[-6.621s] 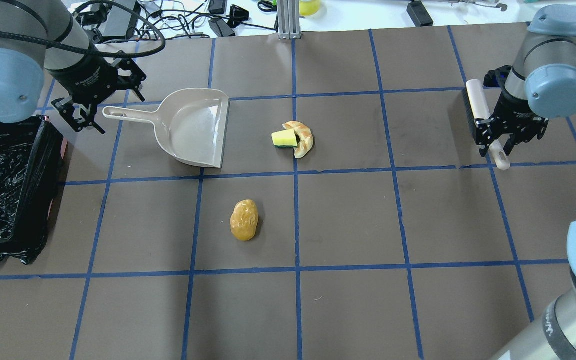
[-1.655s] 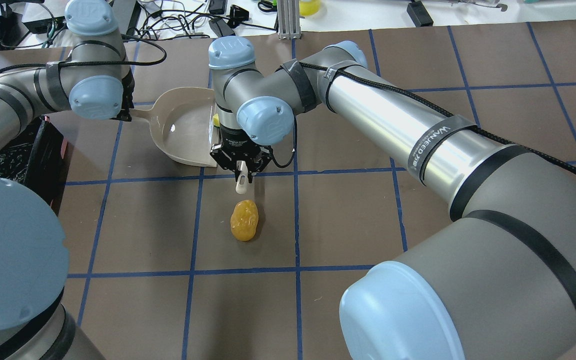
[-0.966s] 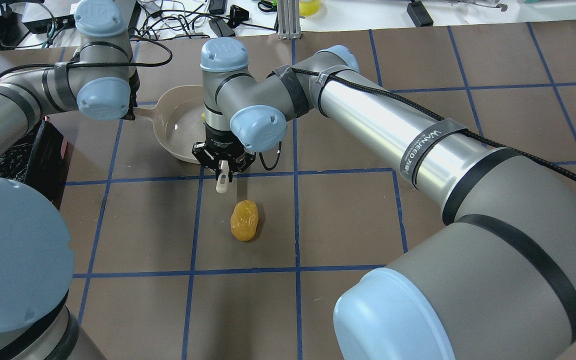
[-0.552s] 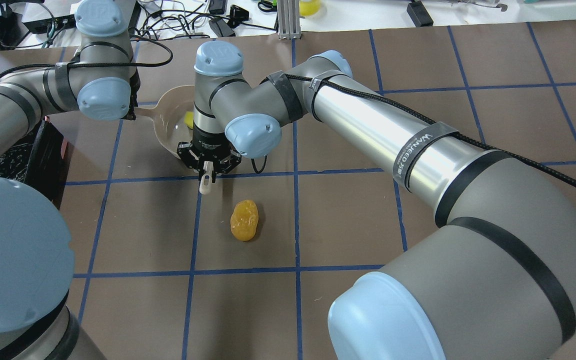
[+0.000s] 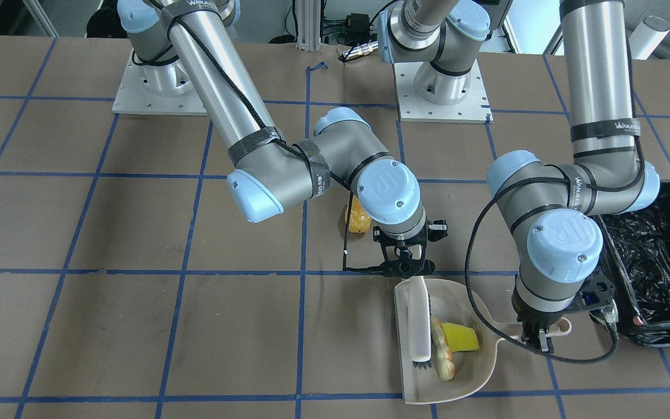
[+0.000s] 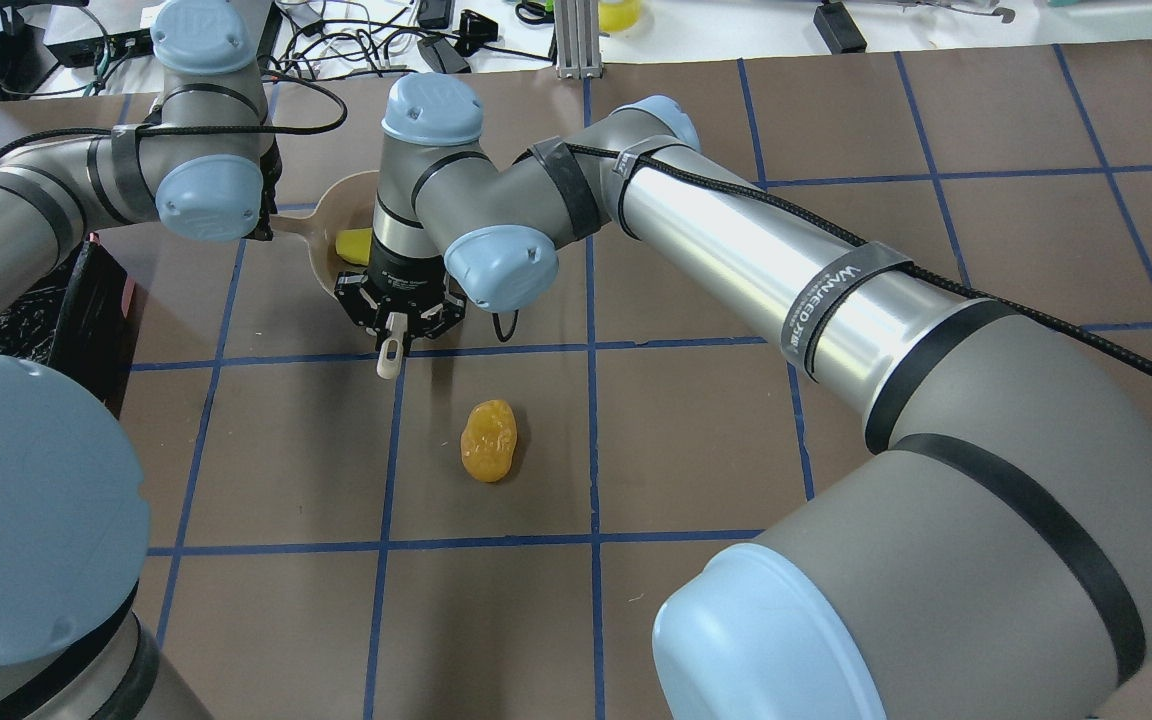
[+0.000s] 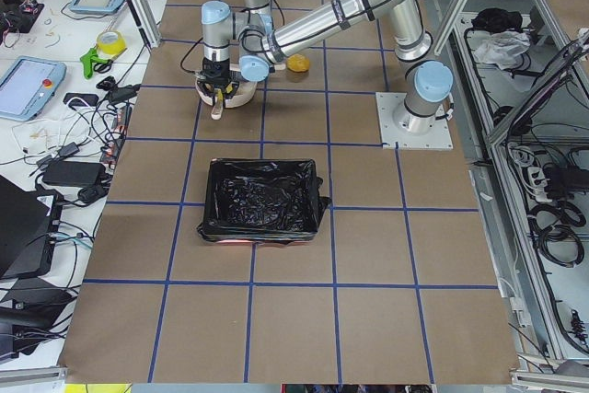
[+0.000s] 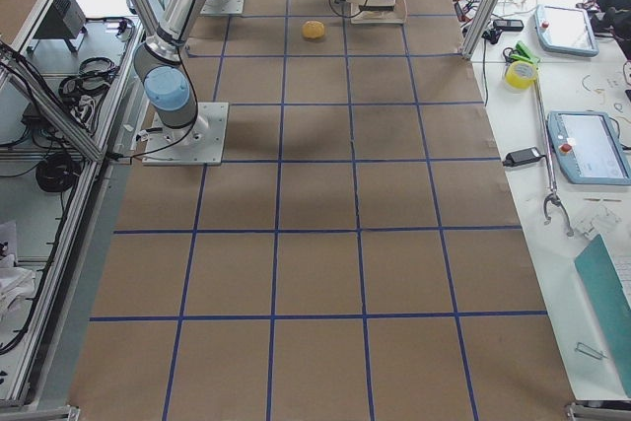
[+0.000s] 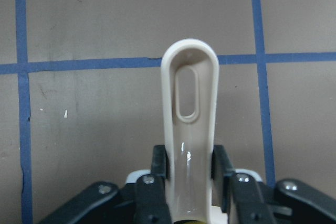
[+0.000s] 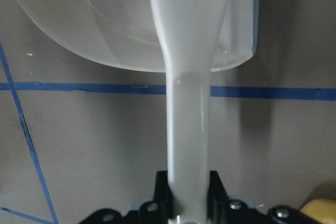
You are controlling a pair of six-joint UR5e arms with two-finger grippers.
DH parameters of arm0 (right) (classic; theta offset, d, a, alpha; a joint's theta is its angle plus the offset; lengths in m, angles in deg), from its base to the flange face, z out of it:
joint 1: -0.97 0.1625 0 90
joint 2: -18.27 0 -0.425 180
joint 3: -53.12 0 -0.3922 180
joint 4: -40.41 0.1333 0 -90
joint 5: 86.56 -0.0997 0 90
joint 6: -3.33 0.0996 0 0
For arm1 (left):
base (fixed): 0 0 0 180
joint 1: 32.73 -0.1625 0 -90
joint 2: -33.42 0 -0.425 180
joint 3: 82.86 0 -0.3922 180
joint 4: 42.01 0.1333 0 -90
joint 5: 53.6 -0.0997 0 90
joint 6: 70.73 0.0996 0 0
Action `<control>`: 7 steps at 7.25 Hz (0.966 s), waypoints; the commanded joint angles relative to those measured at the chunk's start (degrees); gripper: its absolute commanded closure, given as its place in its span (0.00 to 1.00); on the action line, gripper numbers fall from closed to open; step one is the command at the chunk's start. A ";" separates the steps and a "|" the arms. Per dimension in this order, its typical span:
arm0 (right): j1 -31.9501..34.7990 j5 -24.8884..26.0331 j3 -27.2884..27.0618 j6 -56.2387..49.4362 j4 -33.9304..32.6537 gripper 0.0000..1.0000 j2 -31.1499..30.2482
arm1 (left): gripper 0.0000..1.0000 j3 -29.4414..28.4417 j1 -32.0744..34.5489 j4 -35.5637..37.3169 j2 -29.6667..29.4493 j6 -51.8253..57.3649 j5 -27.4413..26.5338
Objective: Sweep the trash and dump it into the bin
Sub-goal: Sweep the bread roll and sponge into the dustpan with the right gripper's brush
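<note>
**Right gripper** (image 10: 188,182): you see both fingers pressed against the pale handle of the hand brush (image 5: 419,317), pinching it. The brush head lies inside the dustpan (image 5: 474,381), close to the pan's straight open lip, and the handle's tip pokes out past the gripper toward the robot.

**Left gripper** (image 9: 189,163): its fingers clamp the dustpan handle (image 9: 189,108) just behind the oval hanging slot, so you can read it as closed on that handle.

**Trash in the pan:** note the croissant (image 5: 443,356) and the yellow sponge (image 5: 462,338) lying in the pan and touching each other. The croissant lies right beside the brush head, on the side away from the lip. Both pieces sit between the brush and the left gripper.

**Trash on the table:** the tan-brown oval lump (image 6: 489,440) lies alone on the brown table (image 6: 696,450), outside the pan. You find it near the right gripper, on the robot's side of it, and apart from the brush handle's tip.

**Bin** (image 5: 660,256): the black-lined box stands at the table's left end, near the left gripper and well apart from the lump and the right gripper
</note>
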 commanded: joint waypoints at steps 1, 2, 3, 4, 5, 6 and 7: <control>-0.57 1.29 0.44 -0.45 3.81 0.91 -1.89 | 1.00 0.00 -0.09 0.00 0.04 0.59 -0.09; -1.18 2.87 0.18 -0.80 5.39 0.91 -2.86 | 1.00 -0.09 -0.09 -0.18 0.04 0.86 0.09; -2.84 3.49 -0.52 -1.07 7.84 0.91 -4.35 | 1.00 -0.09 -0.09 -0.09 0.04 1.47 0.09; -4.42 5.41 -0.53 -2.81 10.56 0.91 -5.41 | 1.00 -0.09 -0.09 -0.09 0.04 1.48 0.26; -5.65 7.61 -0.79 -3.78 14.51 0.92 -7.24 | 1.00 0.09 -0.09 -0.70 0.65 1.48 0.53; -6.62 10.85 -3.66 -5.62 17.59 0.92 -10.74 | 1.00 1.04 -0.17 -2.10 2.22 2.87 0.44; -7.33 11.05 -9.35 -5.20 17.80 0.92 -16.26 | 1.00 2.71 -0.18 -2.29 2.93 2.88 0.53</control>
